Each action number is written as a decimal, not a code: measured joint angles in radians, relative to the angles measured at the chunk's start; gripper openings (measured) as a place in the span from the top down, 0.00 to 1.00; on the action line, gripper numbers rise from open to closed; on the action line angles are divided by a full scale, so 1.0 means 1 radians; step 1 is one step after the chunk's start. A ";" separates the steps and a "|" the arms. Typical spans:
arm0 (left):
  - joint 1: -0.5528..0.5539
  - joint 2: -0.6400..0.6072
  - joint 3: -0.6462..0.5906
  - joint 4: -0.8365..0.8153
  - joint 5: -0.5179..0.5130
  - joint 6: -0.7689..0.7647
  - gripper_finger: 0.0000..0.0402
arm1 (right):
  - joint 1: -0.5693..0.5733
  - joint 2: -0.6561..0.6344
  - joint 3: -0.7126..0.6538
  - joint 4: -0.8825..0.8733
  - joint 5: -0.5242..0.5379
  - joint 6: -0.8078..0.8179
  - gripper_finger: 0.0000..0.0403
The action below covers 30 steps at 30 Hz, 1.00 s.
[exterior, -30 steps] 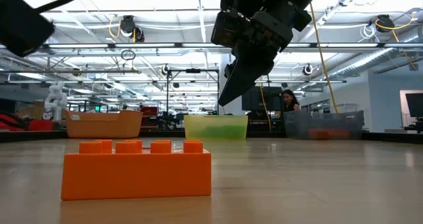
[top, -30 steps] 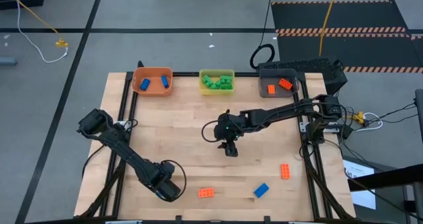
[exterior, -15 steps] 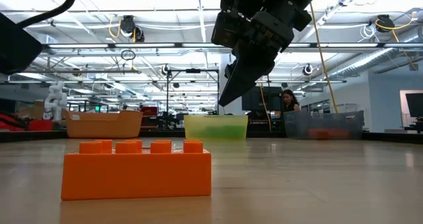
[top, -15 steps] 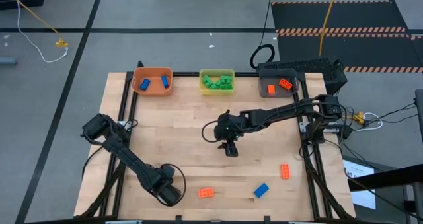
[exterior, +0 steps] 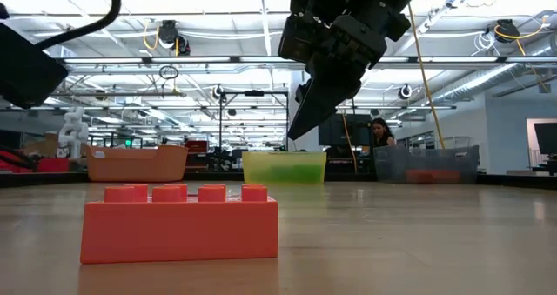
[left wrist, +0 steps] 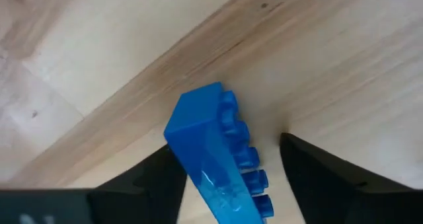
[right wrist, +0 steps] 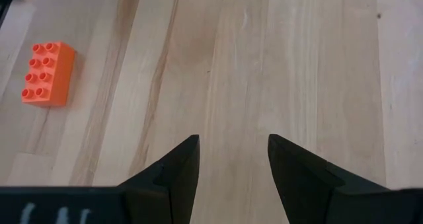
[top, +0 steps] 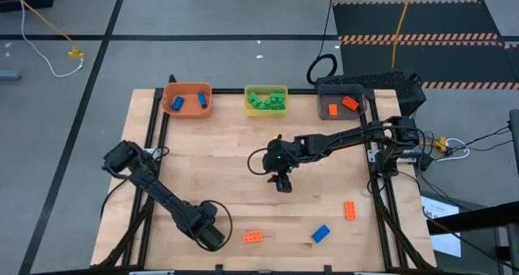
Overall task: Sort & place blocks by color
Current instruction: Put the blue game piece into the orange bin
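Left gripper (top: pixel 209 236) low at the table's (top: pixel 227 157) near edge, toward the left corner; in the left wrist view its fingers (left wrist: pixel 317 168) flank a blue brick (left wrist: pixel 215 154) that stands tilted between them, studs facing one finger, a visible gap on that side, so the jaws stand apart around the brick without clamping it. Right gripper (top: pixel 281 182) raised over the table's middle, jaws released and holding nothing; bare wood lies between its fingers (right wrist: pixel 175 168) in the right wrist view, with an orange brick (right wrist: pixel 46 73) well off to one side. Loose on the table: an orange brick (top: pixel 252 237) at the near edge just beside the left gripper, a second blue brick (top: pixel 321 234) near it, and another orange brick (top: pixel 349 210) toward the right edge. Along the far edge: orange bin (top: pixel 187 88) with blue bricks (top: pixel 178 103), yellow bin (top: pixel 266 90) with green bricks (top: pixel 266 101), grey bin (top: pixel 340 98) with two orange bricks (top: pixel 349 103).
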 joint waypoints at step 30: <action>0.866 -0.335 -0.002 -0.444 -0.438 0.912 0.77 | -0.001 -0.068 0.001 -0.045 0.001 -0.063 0.58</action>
